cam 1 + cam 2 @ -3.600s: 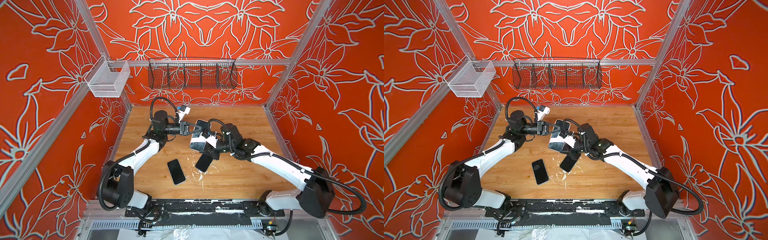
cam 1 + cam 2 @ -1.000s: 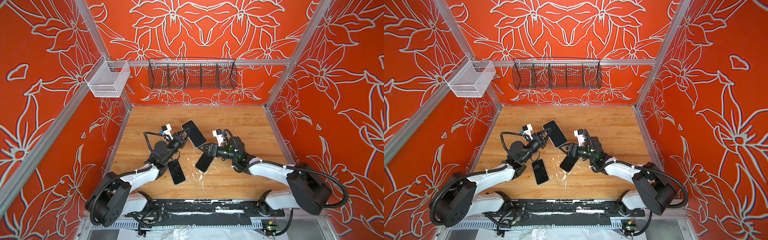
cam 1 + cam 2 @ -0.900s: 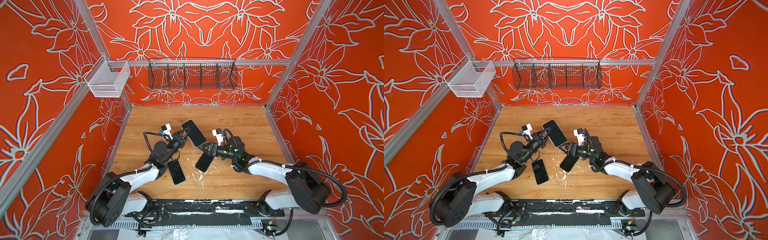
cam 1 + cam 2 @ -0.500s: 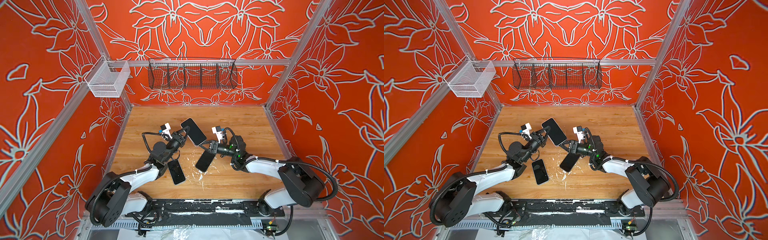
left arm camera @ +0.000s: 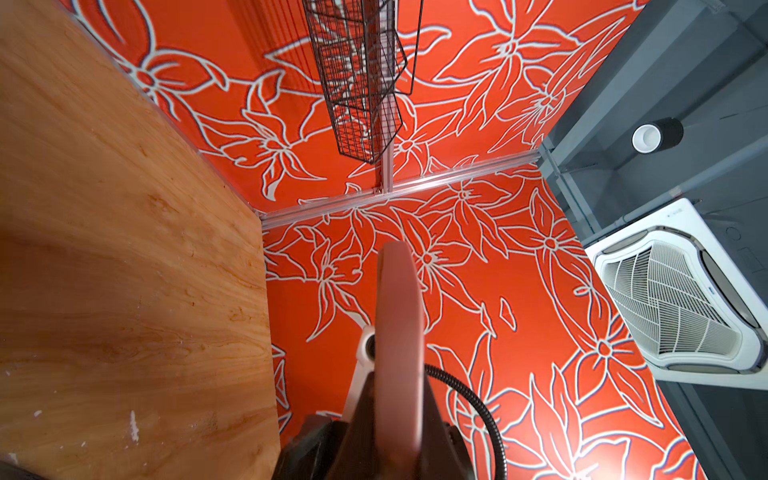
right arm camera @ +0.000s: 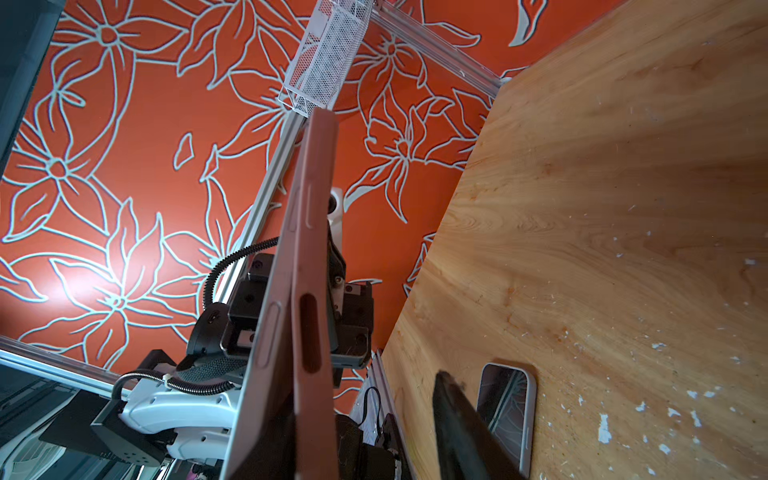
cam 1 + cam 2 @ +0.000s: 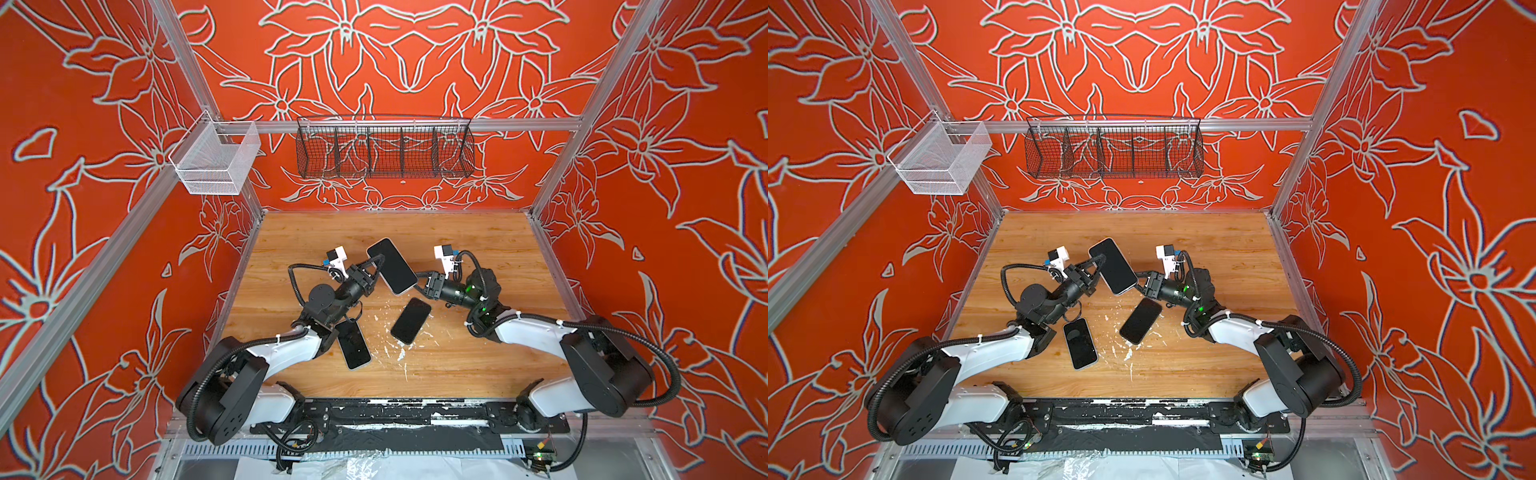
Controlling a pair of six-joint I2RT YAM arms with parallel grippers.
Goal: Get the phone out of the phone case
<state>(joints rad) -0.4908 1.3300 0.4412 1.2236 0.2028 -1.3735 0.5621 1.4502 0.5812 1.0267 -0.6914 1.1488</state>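
Operator, your left pincer (image 7: 375,269) is clenched on the phone case (image 5: 399,328). In the left wrist view its dark fingers press both faces of the pink shell.

The phone (image 7: 391,266) sits inside that case, black screen up. It is held clear of the counter (image 7: 478,249) near its middle. In both top views its long axis runs from 11 to 5 o'clock, and the grip is on its 9 o'clock long edge.

Your right pincer (image 7: 419,277) stands at the 4 o'clock corner of the case with its jaws parted. In the right wrist view one finger (image 6: 457,424) stands apart from the pink edge. The other is hidden behind the case, so contact cannot be confirmed.

A bare phone (image 7: 354,344) lies flat on the counter at 7 o'clock of the held one. A second bare phone (image 7: 410,321) lies at 5 o'clock, and the two are apart.
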